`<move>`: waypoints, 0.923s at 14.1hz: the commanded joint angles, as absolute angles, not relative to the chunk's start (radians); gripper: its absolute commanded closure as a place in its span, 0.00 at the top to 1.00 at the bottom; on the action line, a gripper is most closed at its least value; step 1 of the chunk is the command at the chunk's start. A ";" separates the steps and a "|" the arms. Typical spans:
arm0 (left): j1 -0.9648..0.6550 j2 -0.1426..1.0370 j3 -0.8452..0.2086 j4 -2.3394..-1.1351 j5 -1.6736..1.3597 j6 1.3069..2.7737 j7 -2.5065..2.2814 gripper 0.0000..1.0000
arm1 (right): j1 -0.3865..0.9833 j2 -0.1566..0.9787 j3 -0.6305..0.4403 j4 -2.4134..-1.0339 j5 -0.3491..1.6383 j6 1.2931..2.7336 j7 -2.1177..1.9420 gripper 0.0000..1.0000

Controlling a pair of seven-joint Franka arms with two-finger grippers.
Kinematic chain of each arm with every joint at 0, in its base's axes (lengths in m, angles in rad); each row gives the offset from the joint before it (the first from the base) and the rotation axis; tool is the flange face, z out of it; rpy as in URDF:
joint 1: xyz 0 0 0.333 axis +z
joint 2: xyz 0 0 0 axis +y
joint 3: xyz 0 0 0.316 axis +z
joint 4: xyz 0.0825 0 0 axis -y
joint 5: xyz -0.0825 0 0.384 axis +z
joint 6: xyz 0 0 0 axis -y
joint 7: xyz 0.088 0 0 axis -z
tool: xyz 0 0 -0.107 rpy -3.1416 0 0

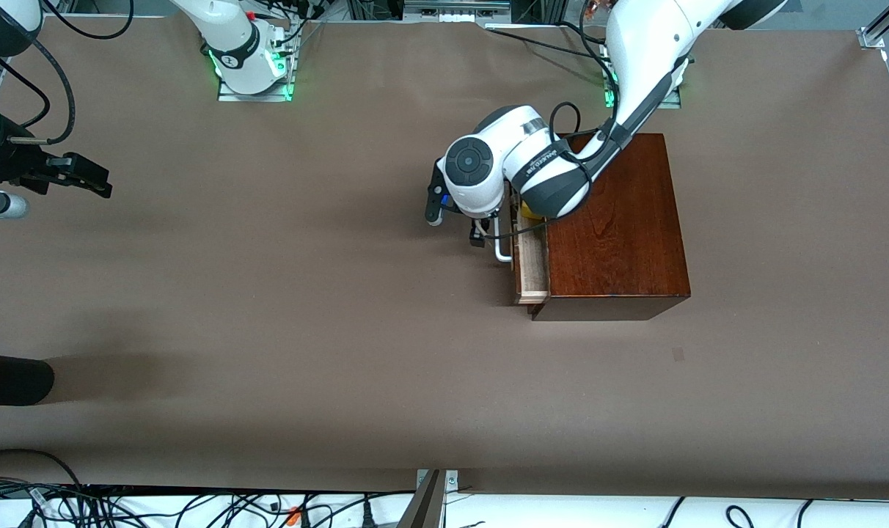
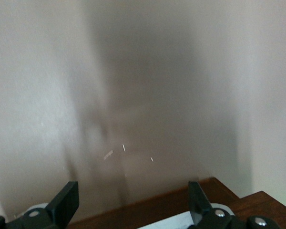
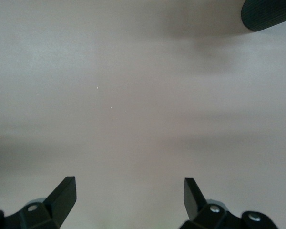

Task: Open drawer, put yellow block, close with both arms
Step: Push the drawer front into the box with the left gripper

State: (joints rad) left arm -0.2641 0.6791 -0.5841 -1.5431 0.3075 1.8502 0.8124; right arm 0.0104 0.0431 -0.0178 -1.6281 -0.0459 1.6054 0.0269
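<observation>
1. While you are watching from the front camera, the mahogany box [image 1: 617, 227] is sitting on the brown table [image 1: 305, 315] toward the left arm's end, and its drawer [image 1: 531, 264] is standing only slightly pulled out, showing a strip of pale wood.
2. You are seeing the white U-shaped handle [image 1: 502, 253] sticking out from the drawer front, just beside the left gripper [image 1: 480, 233].
3. You are seeing the left arm [image 1: 639, 81] reaching over the box's top, its wrist covering the drawer's end nearest the bases.
4. You are catching only a sliver of the yellow block [image 1: 527, 212] in the drawer, peeking out under that wrist.
5. In the left wrist view you are seeing the left gripper's fingers [image 2: 66, 202] standing wide apart with nothing between them, over the dark wood edge.
6. You are finding the right gripper [image 1: 85, 176] waiting over bare table at the right arm's end, well apart from the box.
7. Its fingers [image 3: 64, 195] are standing wide apart in the right wrist view, holding nothing.
</observation>
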 commanded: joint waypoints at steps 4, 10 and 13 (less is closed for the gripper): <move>-0.235 0.618 -0.560 -1.537 0.341 1.772 0.830 1.00 | -0.011 0.021 -0.006 -1.638 -0.026 1.609 0.017 1.00; -0.232 0.618 -0.546 -1.537 0.341 1.756 0.821 1.00 | -0.012 0.018 -0.017 -1.637 0.014 1.609 0.014 1.00; -0.221 0.604 -0.545 -1.537 0.341 1.730 0.812 1.00 | -0.012 0.017 -0.015 -1.632 0.014 1.609 0.011 1.00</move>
